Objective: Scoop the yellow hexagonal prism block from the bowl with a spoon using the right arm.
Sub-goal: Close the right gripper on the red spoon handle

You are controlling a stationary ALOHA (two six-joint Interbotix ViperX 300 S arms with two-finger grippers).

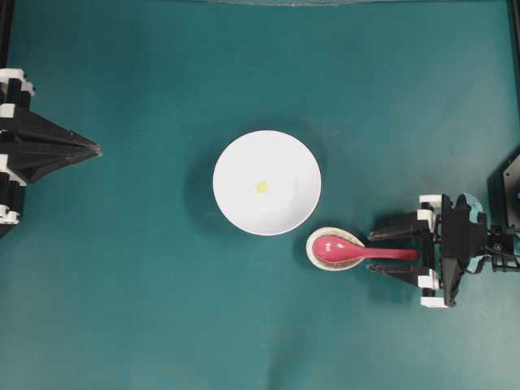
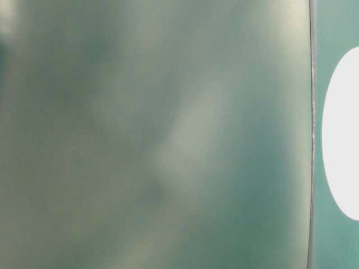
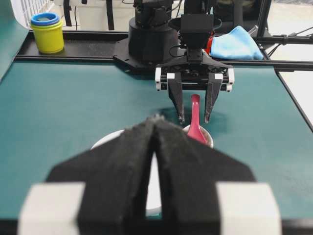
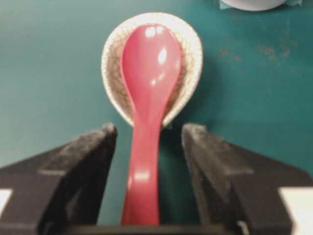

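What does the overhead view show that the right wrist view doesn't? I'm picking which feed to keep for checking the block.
Only overhead: the yellow block sitting in the white bowl, and the left gripper, shut, far left. Only right wrist: the crackled glaze inside the spoon rest, and clear gaps between the handle and each finger. Both: the pink-red spoon with its scoop in the rest, handle between the open right gripper's fingers.

The right tool (image 1: 382, 252) is seen with its fingers spread wide, pointed toward the middle; the left tool (image 1: 96, 149) is held closed at the left edge.
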